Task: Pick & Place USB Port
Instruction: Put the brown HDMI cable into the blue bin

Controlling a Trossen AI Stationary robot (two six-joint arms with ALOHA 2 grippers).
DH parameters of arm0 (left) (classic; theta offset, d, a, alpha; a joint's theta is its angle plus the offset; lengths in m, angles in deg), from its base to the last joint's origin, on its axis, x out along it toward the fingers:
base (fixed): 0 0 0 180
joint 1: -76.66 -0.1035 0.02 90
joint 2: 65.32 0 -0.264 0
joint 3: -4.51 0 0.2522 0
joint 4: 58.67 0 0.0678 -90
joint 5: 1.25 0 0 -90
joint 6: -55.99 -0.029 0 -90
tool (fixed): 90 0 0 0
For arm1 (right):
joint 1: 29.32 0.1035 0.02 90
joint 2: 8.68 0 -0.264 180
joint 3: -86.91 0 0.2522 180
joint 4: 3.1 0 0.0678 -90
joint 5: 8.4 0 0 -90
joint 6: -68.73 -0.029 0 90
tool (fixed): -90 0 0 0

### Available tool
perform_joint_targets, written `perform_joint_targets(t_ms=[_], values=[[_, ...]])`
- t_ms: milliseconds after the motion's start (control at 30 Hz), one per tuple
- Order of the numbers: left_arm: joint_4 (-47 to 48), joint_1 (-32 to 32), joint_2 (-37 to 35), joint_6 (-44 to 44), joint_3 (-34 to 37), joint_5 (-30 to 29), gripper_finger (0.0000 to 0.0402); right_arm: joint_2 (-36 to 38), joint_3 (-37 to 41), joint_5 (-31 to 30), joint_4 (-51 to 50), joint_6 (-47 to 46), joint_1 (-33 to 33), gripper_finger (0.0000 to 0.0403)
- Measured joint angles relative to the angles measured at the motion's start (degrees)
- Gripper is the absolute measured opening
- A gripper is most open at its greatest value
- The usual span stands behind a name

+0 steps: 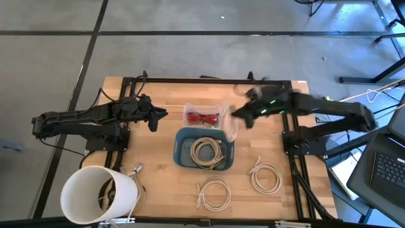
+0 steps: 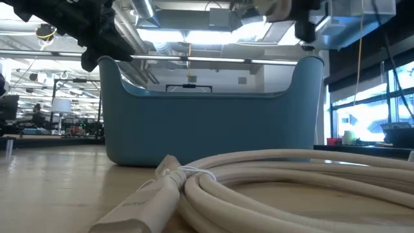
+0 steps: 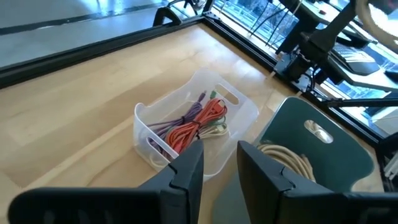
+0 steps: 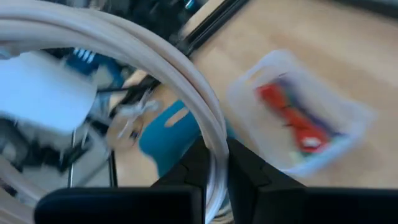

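A coiled white USB cable (image 4: 186,87) hangs clamped between the fingers of the right tool (image 4: 214,168), whose two dark fingers press together on one loop of it. In the high view this right tool (image 1: 243,116) is above the desk, just beside the far right corner of the blue plastic bin (image 1: 204,149) and next to the clear plastic tray (image 1: 205,115) that holds red and purple cable bundles (image 3: 196,121). The blue bin already contains one coil of cream cable (image 1: 205,152), and its handle slot shows in the left wrist view. Two more coiled white cables lie on the light wooden desk (image 1: 158,171) on the near side of the bin, one (image 1: 213,193) near the front edge and one (image 1: 266,176) farther right. The low view shows a coil (image 2: 291,188) close up with its plug lying in front of the bin. The left tool (image 1: 158,115) hovers beside the clear tray on its left, its fingers apart with a narrow gap and holding nothing. A white cylindrical bucket (image 1: 98,195) stands at the desk's front left corner.
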Motion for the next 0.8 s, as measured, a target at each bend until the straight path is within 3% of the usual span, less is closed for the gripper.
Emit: perform_joint_targets(t_ms=[100, 300, 600, 800], values=[[-0.02, 0.0, 0.02, 0.29, 0.0, 0.0, 0.0089, -7.88, -0.48, 0.9, 4.44, 1.47, 3.45, 0.0034], [-0.04, 0.0, 0.02, 0.36, 0.0, 0.07, 0.0089, -23.0, -7.3, 1.0, 1.06, 5.2, 5.44, 0.0034], [-0.04, 0.0, 0.01, 0.42, 0.0, 0.2, 0.009, -41.26, -30.82, -4.93, -24.23, 13.66, 9.12, 0.0034], [-0.04, 0.0, 0.02, 0.08, 0.0, 0.2, 0.0089, -48.17, -39.72, -9.57, -34.84, 14.4, 13.04, 0.0034]])
